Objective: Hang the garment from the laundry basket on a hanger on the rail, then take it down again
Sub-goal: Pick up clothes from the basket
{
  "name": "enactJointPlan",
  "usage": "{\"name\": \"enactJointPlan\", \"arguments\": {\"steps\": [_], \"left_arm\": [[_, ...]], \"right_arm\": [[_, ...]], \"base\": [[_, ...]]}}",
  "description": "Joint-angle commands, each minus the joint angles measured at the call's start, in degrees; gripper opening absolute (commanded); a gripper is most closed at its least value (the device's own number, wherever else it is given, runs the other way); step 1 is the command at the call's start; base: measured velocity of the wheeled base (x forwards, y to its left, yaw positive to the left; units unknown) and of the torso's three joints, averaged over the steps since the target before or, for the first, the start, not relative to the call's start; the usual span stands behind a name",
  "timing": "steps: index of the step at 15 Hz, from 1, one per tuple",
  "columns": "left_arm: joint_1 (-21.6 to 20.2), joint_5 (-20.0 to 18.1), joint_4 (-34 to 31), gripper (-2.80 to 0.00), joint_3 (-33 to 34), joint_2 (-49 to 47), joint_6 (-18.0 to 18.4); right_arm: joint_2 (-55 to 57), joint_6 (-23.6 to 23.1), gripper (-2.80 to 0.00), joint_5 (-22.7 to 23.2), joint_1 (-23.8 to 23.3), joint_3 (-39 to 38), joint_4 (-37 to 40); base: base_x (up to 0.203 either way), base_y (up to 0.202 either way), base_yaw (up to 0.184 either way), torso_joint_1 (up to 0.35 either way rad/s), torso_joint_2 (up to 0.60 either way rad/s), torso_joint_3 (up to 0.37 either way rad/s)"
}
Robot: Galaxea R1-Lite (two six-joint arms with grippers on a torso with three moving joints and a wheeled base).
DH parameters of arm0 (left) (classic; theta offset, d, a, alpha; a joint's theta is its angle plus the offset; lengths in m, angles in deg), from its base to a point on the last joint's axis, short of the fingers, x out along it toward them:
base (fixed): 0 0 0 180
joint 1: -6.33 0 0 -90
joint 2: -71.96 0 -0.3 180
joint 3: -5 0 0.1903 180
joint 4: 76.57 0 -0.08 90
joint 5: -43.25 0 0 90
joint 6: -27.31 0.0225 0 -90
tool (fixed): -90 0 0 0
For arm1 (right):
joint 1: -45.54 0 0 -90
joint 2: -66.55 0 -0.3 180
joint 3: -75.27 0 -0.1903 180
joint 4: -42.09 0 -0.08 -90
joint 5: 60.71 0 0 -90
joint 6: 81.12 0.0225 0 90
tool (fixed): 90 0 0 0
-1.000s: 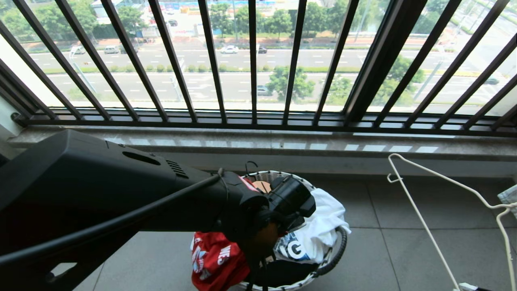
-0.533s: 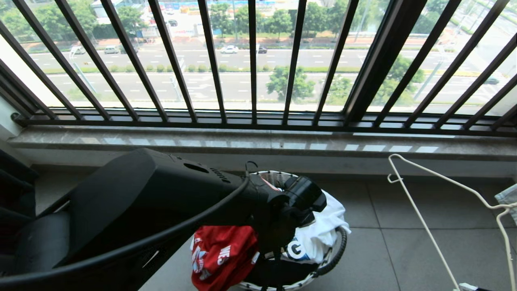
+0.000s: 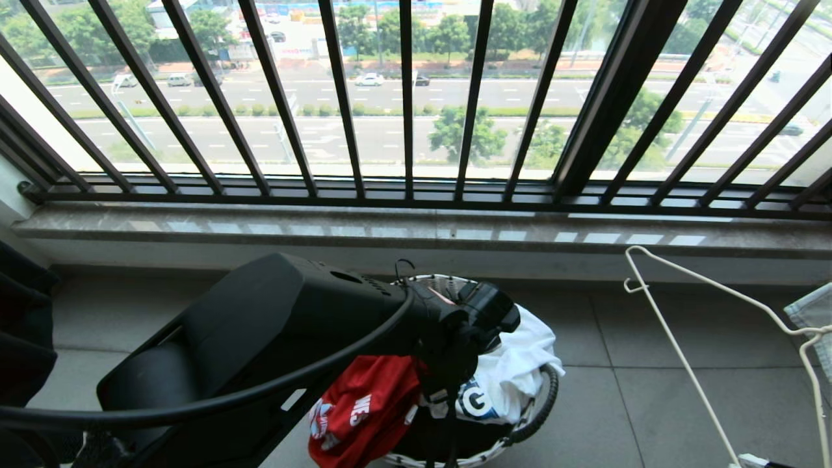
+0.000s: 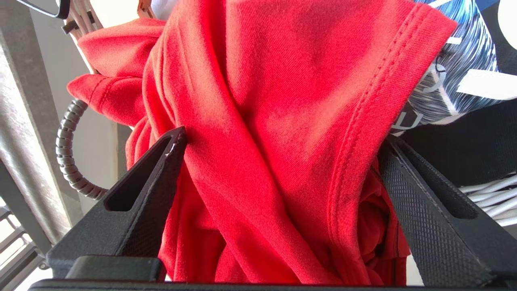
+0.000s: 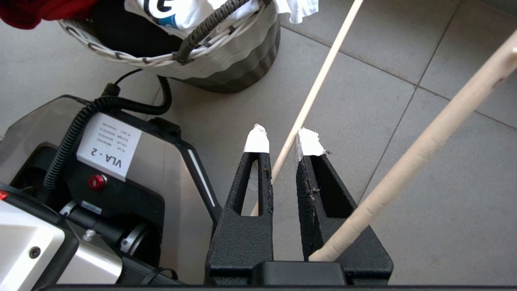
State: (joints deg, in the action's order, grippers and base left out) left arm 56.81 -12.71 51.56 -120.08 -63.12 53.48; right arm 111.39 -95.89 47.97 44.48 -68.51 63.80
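Note:
The red garment [image 3: 364, 409] hangs over the near left rim of the laundry basket [image 3: 528, 426] on the tiled floor. My left gripper [image 4: 282, 137] reaches down into the basket and is open wide, its two black fingers standing on either side of a bunched fold of the garment [image 4: 258, 72]. The thin white hanger [image 3: 676, 351] stands tilted to the basket's right. My right gripper [image 5: 282, 141] is shut on the hanger [image 5: 420, 149], low beside the basket [image 5: 226, 60]. The rail is out of view.
A white printed T-shirt [image 3: 513, 364] and a dark garment fill the basket. The dark barred window railing [image 3: 406, 104] and a stone sill [image 3: 455, 237] close off the far side. My own base [image 5: 109, 161] sits near the basket. Pale cloth [image 3: 812, 315] hangs at the right edge.
My left arm has swung forward and lower over the basket, and its jaws have spread wider around the red fold. The right arm and the hanger have not moved.

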Motion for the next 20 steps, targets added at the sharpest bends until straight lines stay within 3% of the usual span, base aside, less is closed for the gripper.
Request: {"name": "enactJointPlan", "arguments": {"steps": [1, 7, 12, 16, 20], "left_arm": [[-0.5, 0.6, -0.2, -2.8, -0.4, 0.0, 0.1], [-4.8, 1.2, -0.1, -2.8, -1.0, 3.7, -1.3], [-6.6, 0.6, 0.1, -2.8, 0.6, 11.3, -6.6], [-3.6, 0.4, 9.9, -2.8, -3.1, 11.7, -8.0], [-0.6, 0.6, 11.2, -2.8, -10.1, 13.1, -11.2]], "right_arm": [[0.0, -0.1, -2.8, 0.1, 0.0, 0.0, 0.0], [0.0, -0.2, -2.8, 0.1, 0.0, -0.1, 0.0], [0.0, -0.2, -2.8, 0.1, 0.0, 0.0, 0.0], [0.3, 0.0, -2.8, 0.1, 0.0, 0.1, 0.0], [0.3, 0.0, -2.8, 0.1, 0.0, 0.1, 0.0]], "base": [[0.0, 0.0, 0.0, 0.0, 0.0, 0.0], [0.0, 0.0, 0.0, 0.0, 0.0, 0.0], [0.0, 0.0, 0.0, 0.0, 0.0, 0.0], [0.0, 0.0, 0.0, 0.0, 0.0, 0.0], [0.0, 0.0, 0.0, 0.0, 0.0, 0.0]]}}
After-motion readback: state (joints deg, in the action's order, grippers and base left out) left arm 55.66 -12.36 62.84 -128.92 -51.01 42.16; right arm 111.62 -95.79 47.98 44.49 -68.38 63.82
